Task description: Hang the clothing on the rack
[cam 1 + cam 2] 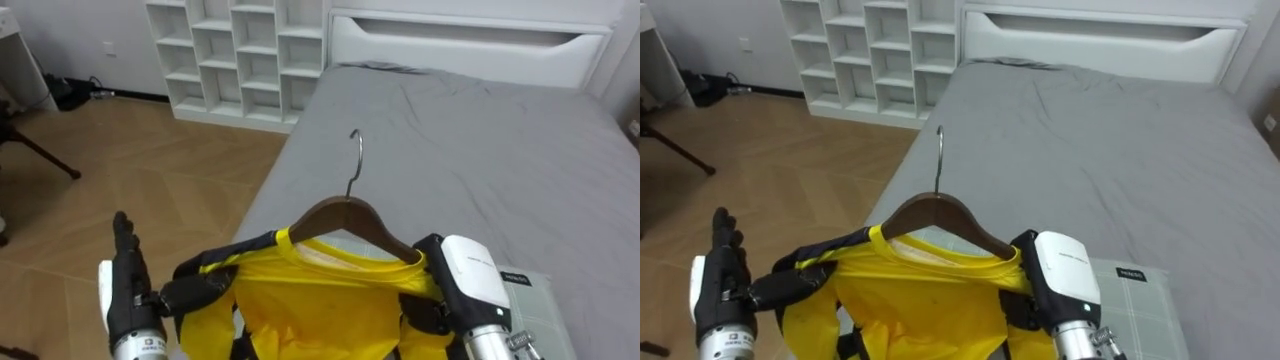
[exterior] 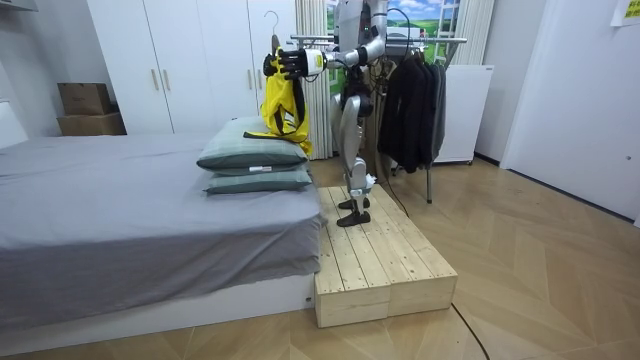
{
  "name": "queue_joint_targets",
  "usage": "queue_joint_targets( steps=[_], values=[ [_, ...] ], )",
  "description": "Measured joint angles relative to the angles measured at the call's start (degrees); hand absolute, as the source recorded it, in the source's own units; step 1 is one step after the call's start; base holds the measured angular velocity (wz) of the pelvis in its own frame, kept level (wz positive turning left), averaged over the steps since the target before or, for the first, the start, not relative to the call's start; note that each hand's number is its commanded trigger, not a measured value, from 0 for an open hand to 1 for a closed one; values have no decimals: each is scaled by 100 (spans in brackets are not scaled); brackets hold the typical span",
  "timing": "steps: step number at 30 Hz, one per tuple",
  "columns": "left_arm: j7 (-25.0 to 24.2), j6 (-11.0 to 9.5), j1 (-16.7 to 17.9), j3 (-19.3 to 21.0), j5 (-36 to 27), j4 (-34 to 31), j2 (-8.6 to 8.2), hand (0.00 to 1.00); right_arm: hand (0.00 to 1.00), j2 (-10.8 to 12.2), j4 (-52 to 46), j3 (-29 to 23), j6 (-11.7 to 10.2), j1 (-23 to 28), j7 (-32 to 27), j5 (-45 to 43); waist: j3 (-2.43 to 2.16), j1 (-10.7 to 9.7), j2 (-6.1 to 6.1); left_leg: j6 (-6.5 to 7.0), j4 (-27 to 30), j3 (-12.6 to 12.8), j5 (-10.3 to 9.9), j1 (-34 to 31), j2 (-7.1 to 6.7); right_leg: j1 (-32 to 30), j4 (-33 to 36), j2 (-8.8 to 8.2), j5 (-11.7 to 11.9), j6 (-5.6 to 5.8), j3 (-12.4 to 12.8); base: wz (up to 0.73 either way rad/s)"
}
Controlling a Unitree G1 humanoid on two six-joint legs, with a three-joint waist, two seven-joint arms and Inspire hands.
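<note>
Just over the grey bed's (image 1: 480, 150) edge: yellow shirt (image 1: 310, 300) on dark wooden hanger (image 1: 345, 210), between both hands. Fingers of the left hand (image 1: 125, 295) straight, beside the shirt's black trim; right hand (image 1: 468, 272) fingers closed on the shirt.

Free room above bed (image 1: 480, 150) round hanger (image 1: 345, 215)

Bedroom, domestic. You have before you: one bed (image 1: 480, 140), grey sheet; white headboard (image 1: 470, 45); two stacked pillows (image 2: 255, 158); white cubby shelving (image 1: 235, 55); white wardrobe (image 2: 190, 60) along the wall; clothes rail (image 2: 440, 40) hung with dark garments (image 2: 410, 100); wood-plank floor (image 1: 150, 180).
</note>
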Motion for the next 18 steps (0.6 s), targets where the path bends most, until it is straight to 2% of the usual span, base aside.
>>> queue_joint_targets(
  steps=[4, 12, 15, 18],
  values=[
    [-26, 0, 13, -4, 3, 0, 0, 0, 100, 0, 0, 4, -9, 66, 0, 44, -21, 2, 33, 0, -4, -1, 0, 32, 1, 24, 0, 0, 0, 0, -3, 0],
    [-86, 0, 11, 0, -8, 0, 1, 0, 100, -1, -2, 2, 0, 73, 0, 56, -27, -14, 27, 0, -4, -2, 0, 18, 1, -6, 5, 0, 0, 0, 0, 0],
    [-342, 14, 20, 59, -226, 1, 7, 0, 100, -3, -1, 2, 31, 78, 57, 75, -32, -9, 15, 0, -12, 17, 1, 32, 2, -12, 3, -2, 0, 0, 20, -2],
    [-839, 134, 45, 90, -361, 11, 42, 0, 100, -35, -1, -31, 173, 80, 168, 29, -40, -33, -5, 0, -3, 12, 1, 33, 1, 10, 10, -5, 0, 0, -3, 0]
  ],
)
